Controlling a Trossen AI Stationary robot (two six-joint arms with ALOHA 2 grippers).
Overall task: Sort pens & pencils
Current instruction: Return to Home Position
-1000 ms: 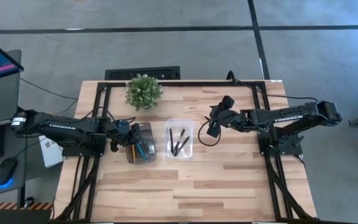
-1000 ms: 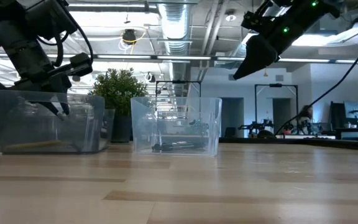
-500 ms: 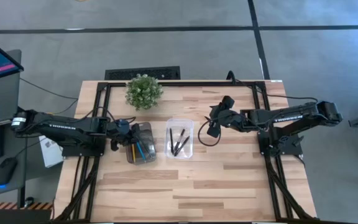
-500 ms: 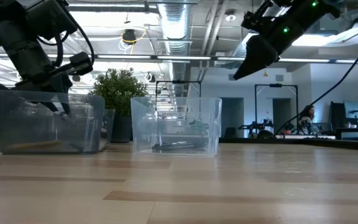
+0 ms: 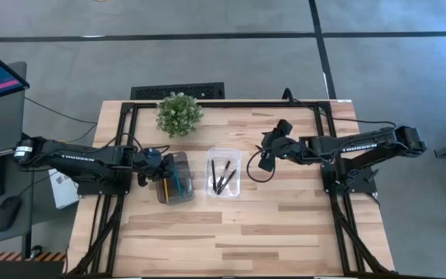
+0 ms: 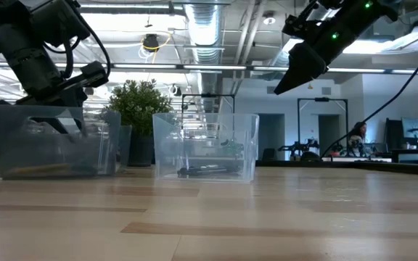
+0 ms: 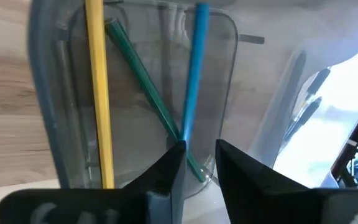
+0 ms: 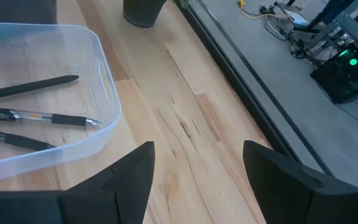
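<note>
- Fingers (image 7: pixel 163 180) of the left gripper (image 5: pixel 155 164) stand a narrow gap apart, with nothing between them. This gripper hangs low over the left end of the dark bin (image 5: pixel 191 177), pointing into it.
- Fingers (image 8: pixel 132 177) of the right gripper (image 5: pixel 263 161) are spread wide and hold nothing. This gripper hangs above the counter (image 5: pixel 285 225), just right of the clear bin (image 5: pixel 224 151) and well above its rim in the low view.
- Pencils (image 7: pixel 148 99): all three lie inside the dark bin.
  - The yellow pencil (image 7: pixel 96 93) and the blue pencil (image 7: pixel 192 74) run close to parallel along the bin's length.
  - The green pencil (image 7: pixel 132 65) lies on a diagonal between them. It meets the blue one near the end closest to the left fingers.
  - From above, the long axes run roughly from the far side of the counter toward the near side.
- Pens (image 8: pixel 42 117): all three dark pens lie flat on the floor of the clear bin.
  - From above they run mostly along the bin's long axis, far side to near side, each slightly tilted off that line.
  - Two sit close together at a shallow angle and the third lies a little apart.
- The two bins stand side by side near the middle of the counter, dark on the left and clear on the right, not touching.
- A potted plant (image 5: pixel 179 113) stands behind the dark bin, toward the far edge.
</note>
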